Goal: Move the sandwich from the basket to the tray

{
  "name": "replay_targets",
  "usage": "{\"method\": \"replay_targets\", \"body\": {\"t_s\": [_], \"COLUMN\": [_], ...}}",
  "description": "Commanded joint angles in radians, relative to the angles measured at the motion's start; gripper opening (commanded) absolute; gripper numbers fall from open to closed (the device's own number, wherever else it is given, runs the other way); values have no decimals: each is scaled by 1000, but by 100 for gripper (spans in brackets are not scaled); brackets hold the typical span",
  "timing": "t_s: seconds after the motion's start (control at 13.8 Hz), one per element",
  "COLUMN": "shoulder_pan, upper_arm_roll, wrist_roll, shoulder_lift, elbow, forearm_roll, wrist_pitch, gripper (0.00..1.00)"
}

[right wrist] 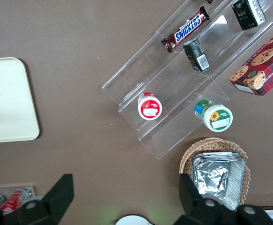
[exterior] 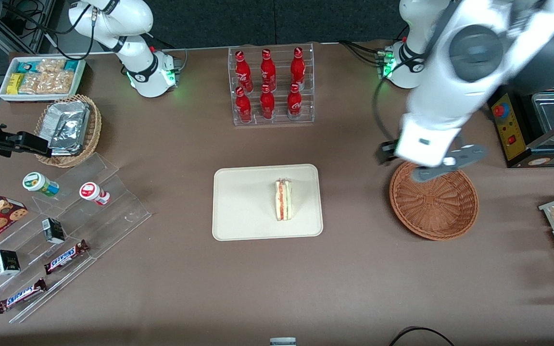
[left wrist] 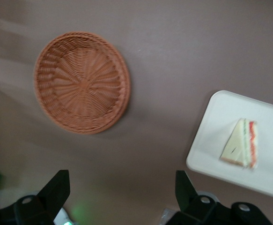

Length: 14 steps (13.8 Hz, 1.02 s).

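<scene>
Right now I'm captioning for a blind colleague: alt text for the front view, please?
A sandwich lies on a cream tray mid-table; the open gripper hovers above an empty wicker basket toward the working arm's end.

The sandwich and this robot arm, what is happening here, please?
The sandwich already lies on the cream tray. The reddish-brown basket has nothing in it. The left arm's claw hangs above the basket's rim, open and holding nothing. So the move looks done.

Mock snack-shop counter in a robot lab: racked cola bottles [exterior: 268,86], tiered candy display [exterior: 60,230], brown table [exterior: 185,288].
</scene>
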Motion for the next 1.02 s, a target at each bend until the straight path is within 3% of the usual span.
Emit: {"method": "replay_targets", "body": {"t_s": [0.0, 0.22, 0.44, 0.65, 0.95], "shoulder_pan": [77, 54, 1, -18, -82], "upper_arm_roll": [44, 241, 394, 454, 483], "wrist_roll": [197, 432, 566, 683, 691], "shoulder_lift": [-89, -173, -264, -302, -270], "elbow": [-42, -91, -180, -206, -180], "forearm_roll": [-49, -108, -116, -139, -122], "wrist_pitch": [-65, -75, -69, -88, -85], "gripper": [99, 99, 99, 99, 99]}}
